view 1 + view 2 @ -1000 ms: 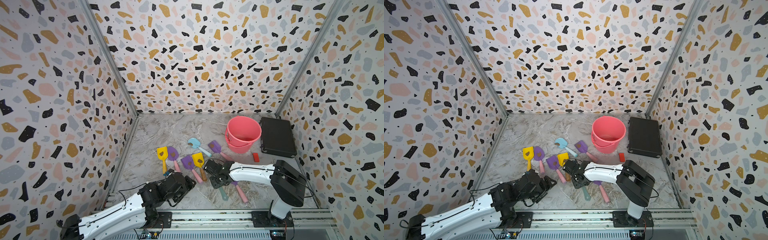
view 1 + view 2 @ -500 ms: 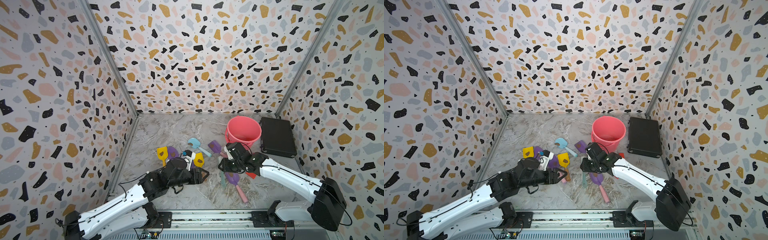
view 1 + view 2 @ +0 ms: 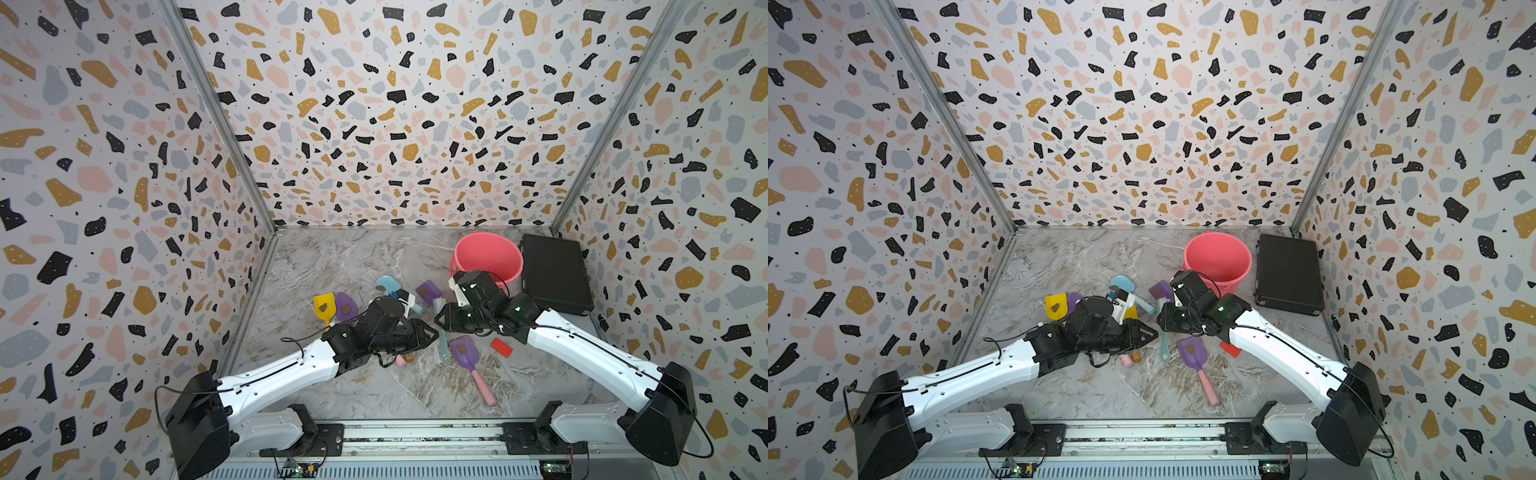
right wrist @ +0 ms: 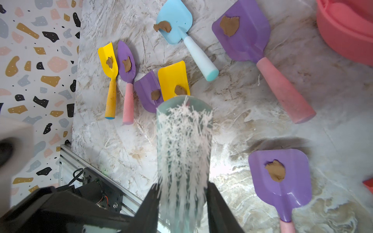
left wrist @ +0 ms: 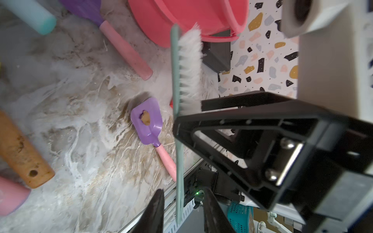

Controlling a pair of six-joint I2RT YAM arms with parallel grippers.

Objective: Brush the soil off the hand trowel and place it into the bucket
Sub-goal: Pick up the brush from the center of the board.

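Right hand [image 4: 182, 187] gripping brush [image 4: 183, 141], left hand [image 5: 182, 193] seemingly straddling it, trowels [image 4: 280, 171] below.

Your two arms [image 3: 274, 382] have glossy white shells [image 3: 590, 357] and black joint housings [image 3: 199, 419], bolted to the silver aluminium base rail [image 3: 415, 434]. Thin black cables [image 3: 266, 372] trace each shell. Your right gripper's [image 5: 188, 113] black triangular fingers [image 5: 262, 125] carry silver screws [image 5: 287, 143].

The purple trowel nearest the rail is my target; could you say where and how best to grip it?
Take the pink handle from above, across its width: the purple trowel lies flat, handle clear on both sides, soil on the blade.
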